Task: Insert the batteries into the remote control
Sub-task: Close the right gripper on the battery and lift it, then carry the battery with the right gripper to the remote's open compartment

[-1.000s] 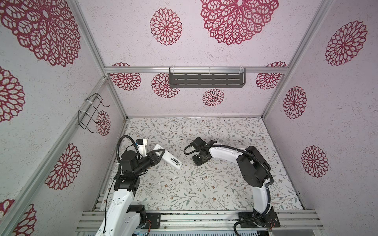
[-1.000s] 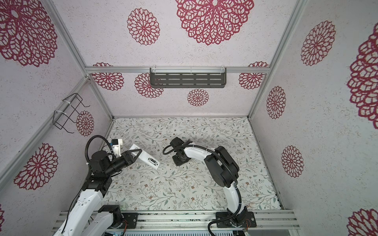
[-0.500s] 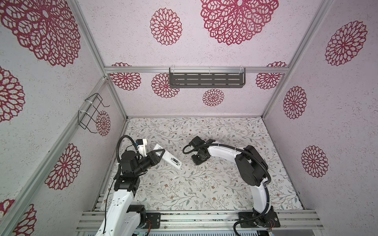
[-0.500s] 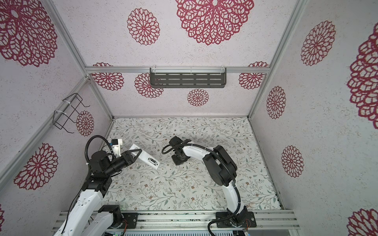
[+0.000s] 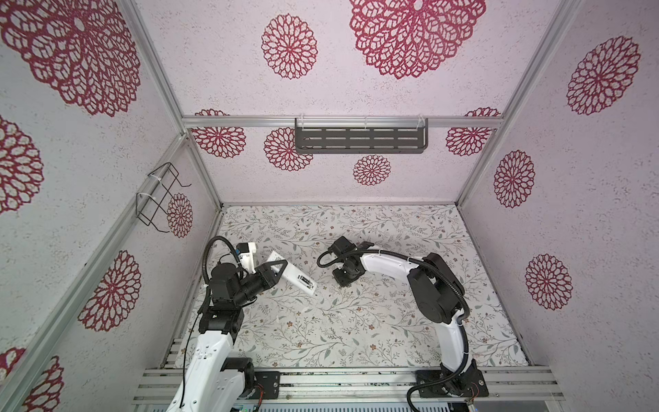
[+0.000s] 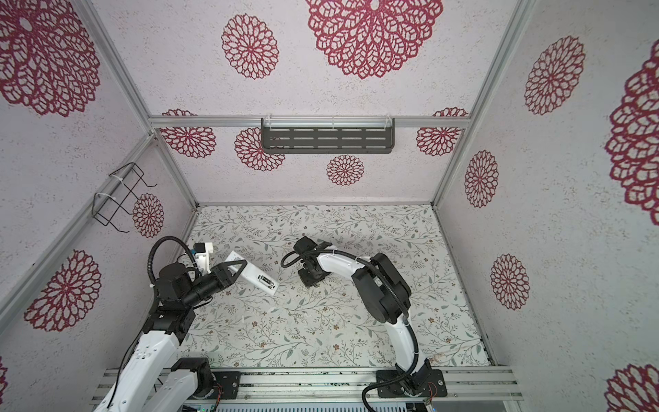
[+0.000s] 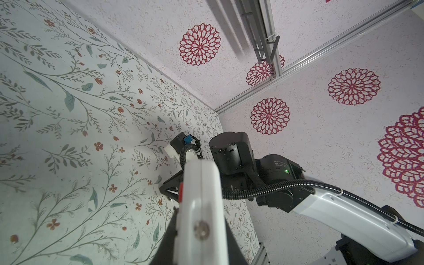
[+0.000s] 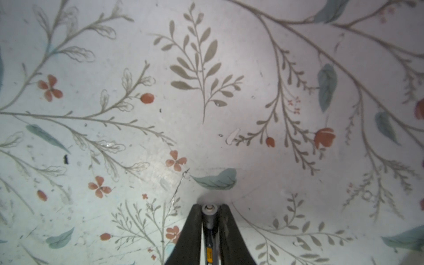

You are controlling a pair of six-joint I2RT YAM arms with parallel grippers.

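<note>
My left gripper (image 5: 277, 268) (image 6: 238, 265) is shut on the remote control (image 5: 297, 277) (image 6: 257, 274), a slim white bar held tilted above the floral mat at the left, open battery compartment side up. The left wrist view shows the remote (image 7: 200, 195) end-on between the dark fingers (image 7: 166, 243). My right gripper (image 5: 343, 281) (image 6: 309, 280) points down at the mat near the middle. In the right wrist view it (image 8: 209, 210) is shut on a battery (image 8: 209, 216), a thin dark cylinder whose silvery end shows at the fingertips just above the mat.
A dark slotted shelf (image 5: 360, 141) hangs on the back wall and a wire rack (image 5: 158, 198) on the left wall. Patterned walls close three sides of the floral mat (image 5: 356, 331). An aluminium rail (image 5: 338, 381) with both arm bases runs along the front.
The right gripper has closed its jaws and shifted slightly left over the mat. The left arm and the remote have stayed still.
</note>
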